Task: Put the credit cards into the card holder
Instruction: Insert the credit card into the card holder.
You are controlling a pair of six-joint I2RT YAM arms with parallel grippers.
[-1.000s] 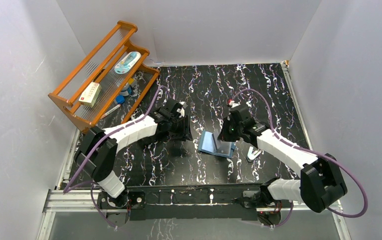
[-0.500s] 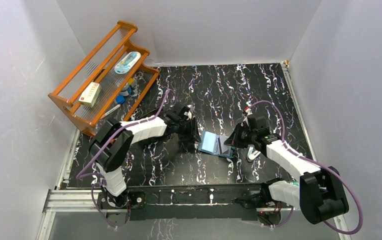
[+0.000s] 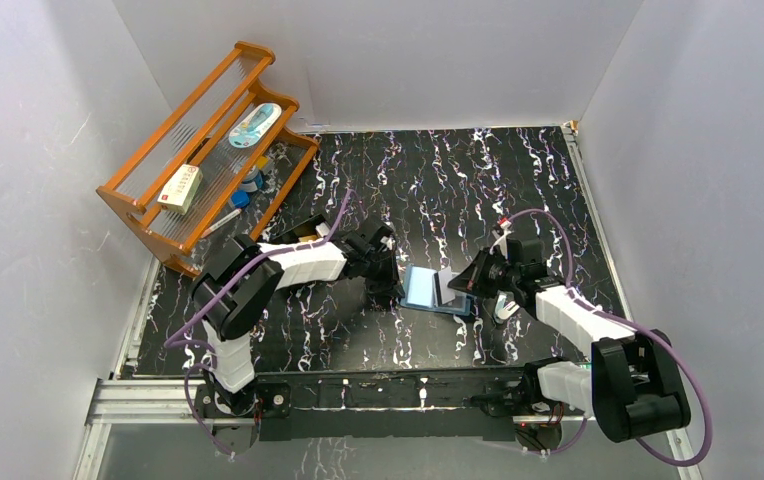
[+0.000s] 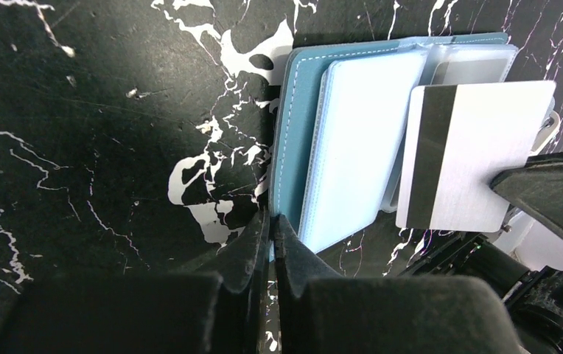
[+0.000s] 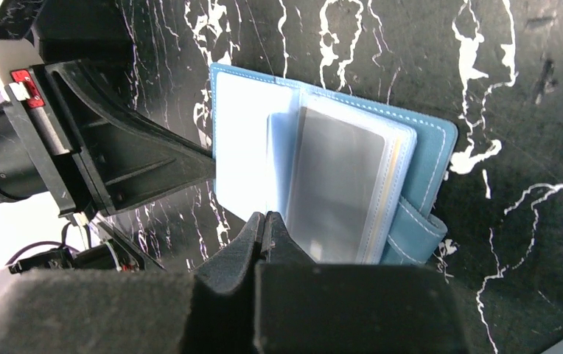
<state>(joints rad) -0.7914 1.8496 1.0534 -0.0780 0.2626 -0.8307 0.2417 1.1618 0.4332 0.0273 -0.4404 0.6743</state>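
The card holder (image 3: pixel 421 287) is a teal wallet lying open mid-table, its pale blue pockets (image 4: pixel 359 140) facing up. My left gripper (image 4: pixel 271 219) is shut on the edge of its left cover (image 4: pixel 297 133) and lies low on the table (image 3: pixel 395 279). From the opposite side, my right gripper (image 5: pixel 265 215) is shut on a white credit card (image 4: pixel 477 155) with a black stripe. It holds the card just above the holder's right half (image 3: pixel 451 291). The snap tab (image 5: pixel 413 230) sticks out beside the right fingers.
A wooden rack (image 3: pixel 138 205) stands at the back left with a white-and-red box (image 3: pixel 180 188) and small items on it. A small white object (image 3: pixel 503 308) lies on the table under my right forearm. White walls enclose the black marbled table (image 3: pixel 518 170).
My left gripper moved right to the holder's left edge and closed on the cover. My right gripper came down and slightly right with the card, over the open pockets.
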